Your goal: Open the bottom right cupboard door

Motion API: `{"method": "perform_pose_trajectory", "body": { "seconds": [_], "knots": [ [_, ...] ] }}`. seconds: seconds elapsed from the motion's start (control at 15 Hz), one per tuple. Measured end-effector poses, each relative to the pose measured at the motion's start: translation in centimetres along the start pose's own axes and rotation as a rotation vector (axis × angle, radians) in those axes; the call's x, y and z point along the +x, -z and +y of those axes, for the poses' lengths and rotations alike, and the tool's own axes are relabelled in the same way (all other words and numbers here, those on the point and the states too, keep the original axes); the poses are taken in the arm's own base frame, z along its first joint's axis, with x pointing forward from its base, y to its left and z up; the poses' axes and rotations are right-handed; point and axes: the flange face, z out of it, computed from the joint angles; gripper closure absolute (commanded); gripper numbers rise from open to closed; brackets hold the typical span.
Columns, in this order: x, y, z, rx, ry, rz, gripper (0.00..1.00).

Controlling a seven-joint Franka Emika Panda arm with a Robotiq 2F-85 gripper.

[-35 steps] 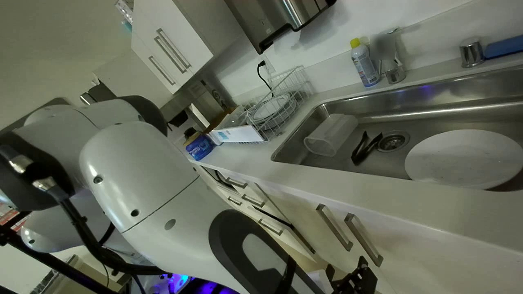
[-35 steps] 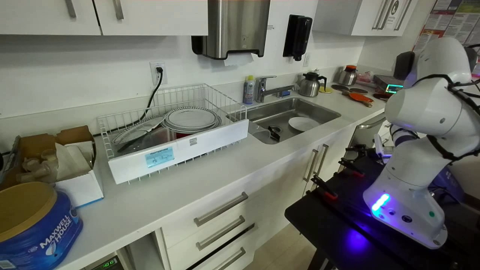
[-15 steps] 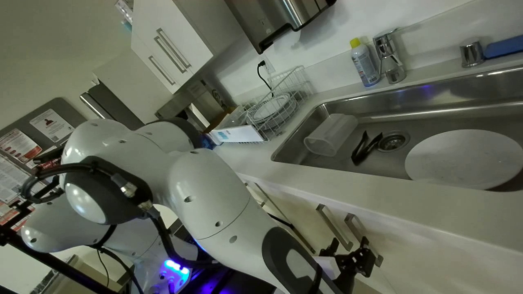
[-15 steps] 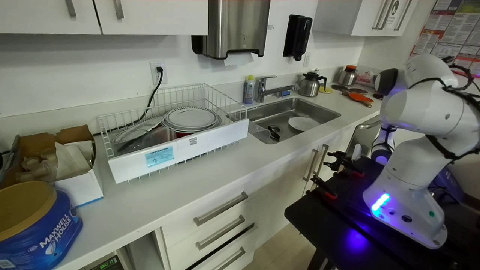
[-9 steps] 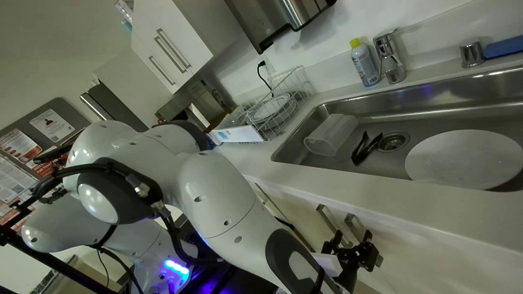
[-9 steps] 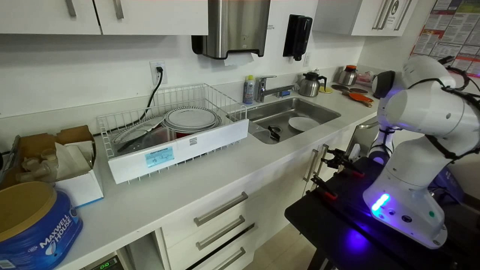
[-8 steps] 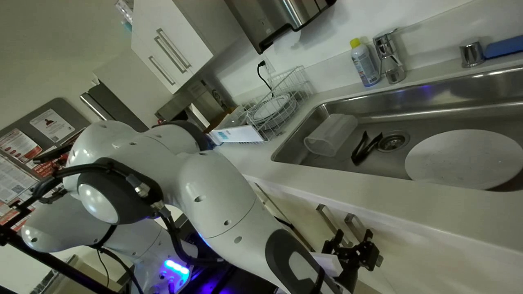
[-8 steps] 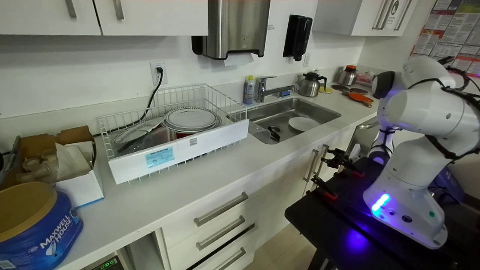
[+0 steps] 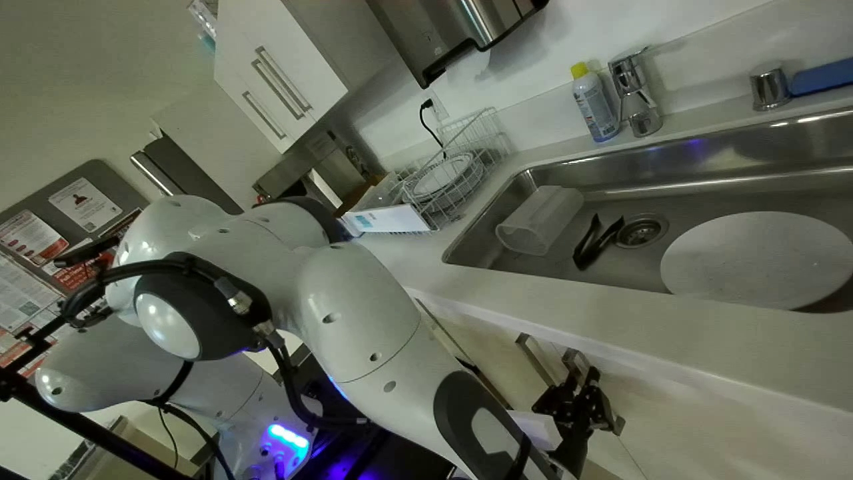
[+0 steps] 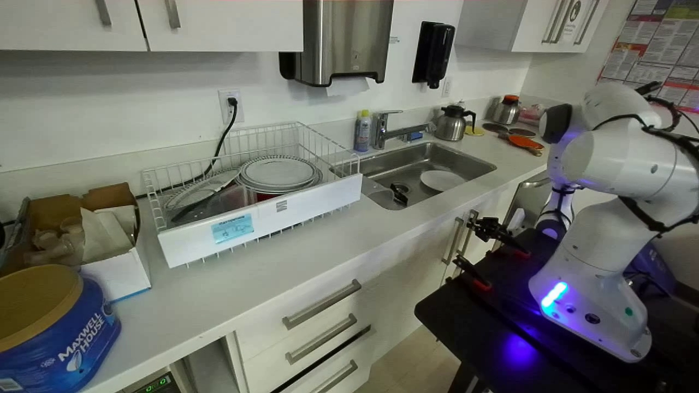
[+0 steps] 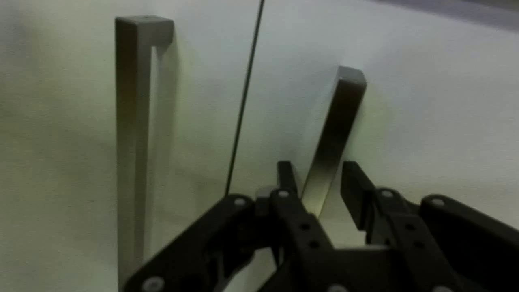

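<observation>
A white counter [image 9: 573, 313] is shown, a robot arm [image 9: 353, 320] angled low before it, apparently for reach beneath. Below the counter, the bottom right cupboard door [image 9: 720, 427] is seen closed, parted only by a thin seam [image 11: 243, 97] from the matching door [image 11: 73, 146]. The gripper [image 11: 318, 166] is set astride its slim bar handle [image 11: 333, 134], fingers [image 11: 357, 190] apart, slight gaps visible at the tips, presumably so that the bar can be squeezed and pulled.
</observation>
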Motion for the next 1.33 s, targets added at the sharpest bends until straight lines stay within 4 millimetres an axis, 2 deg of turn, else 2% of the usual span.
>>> {"method": "perform_pose_trajectory", "body": {
  "seconds": [0.07,0.2,0.6,1.07,1.33],
  "knots": [
    [0.0,0.0,0.1,-0.001,-0.001,0.0,0.99],
    [0.2,-0.1,0.5,0.003,-0.015,-0.005,0.95],
    [0.5,0.5,0.8,0.025,-0.025,-0.022,0.95],
    [1.0,4.1,1.0,0.015,-0.026,-0.02,0.95],
    [0.9,7.4,-0.7,-0.095,-0.021,0.015,0.95]
  ]
}}
